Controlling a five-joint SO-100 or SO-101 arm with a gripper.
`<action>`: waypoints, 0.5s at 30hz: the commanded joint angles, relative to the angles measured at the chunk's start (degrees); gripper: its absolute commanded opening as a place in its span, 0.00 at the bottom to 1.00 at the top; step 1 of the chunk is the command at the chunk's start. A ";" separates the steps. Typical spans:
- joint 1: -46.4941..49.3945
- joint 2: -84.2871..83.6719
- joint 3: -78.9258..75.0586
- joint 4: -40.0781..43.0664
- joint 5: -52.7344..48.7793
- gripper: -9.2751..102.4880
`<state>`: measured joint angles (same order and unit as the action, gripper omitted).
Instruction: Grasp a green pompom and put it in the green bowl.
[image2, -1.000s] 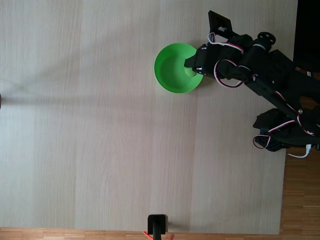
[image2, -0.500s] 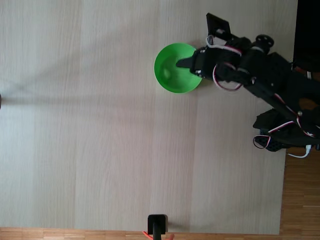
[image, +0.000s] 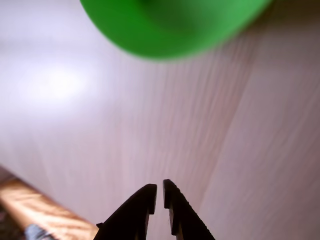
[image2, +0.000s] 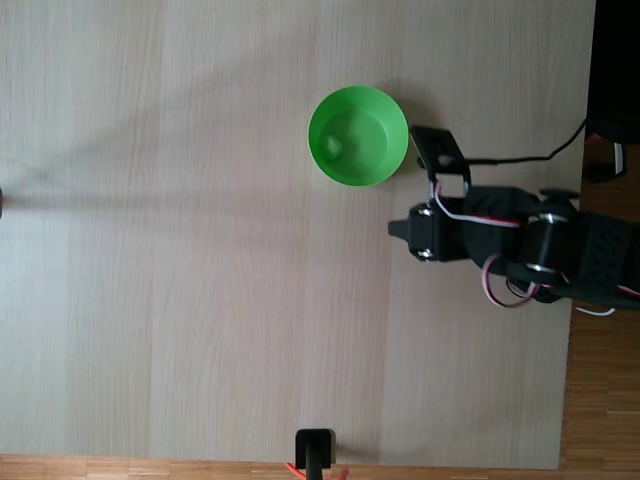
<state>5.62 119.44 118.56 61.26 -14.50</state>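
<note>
- Green pompom lies inside the green bowl in the fixed view, a small paler green blob on the bowl's floor toward its left side; it is small and faint, so its fuzz cannot be made out.
- Nearest in the wrist view, the claw rises from the bottom edge, its two dark fingers drawn almost together with a thin slit between the tips and nothing between them.
- Beyond the tips lies bare pale wood worktop, its grain blurred; a strip of orange-brown floor shows at the lower left corner.
- Farthest in that view, the bowl's outer wall curves across the top edge, blurred, well apart from the fingers.
- In the fixed view the black arm reaches in from the right edge, with red-and-white wires looping along it; its claw end sits below and to the right of the bowl, apart from it.
- A small black stand sits at the worktop's bottom edge, well away from the bowl.
</note>
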 joint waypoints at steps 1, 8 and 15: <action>-3.69 8.17 9.49 -4.13 3.16 0.08; -12.83 22.94 31.20 -12.39 3.69 0.08; -12.83 35.07 41.75 -14.15 3.78 0.08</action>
<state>-7.73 150.29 158.91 47.81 -10.90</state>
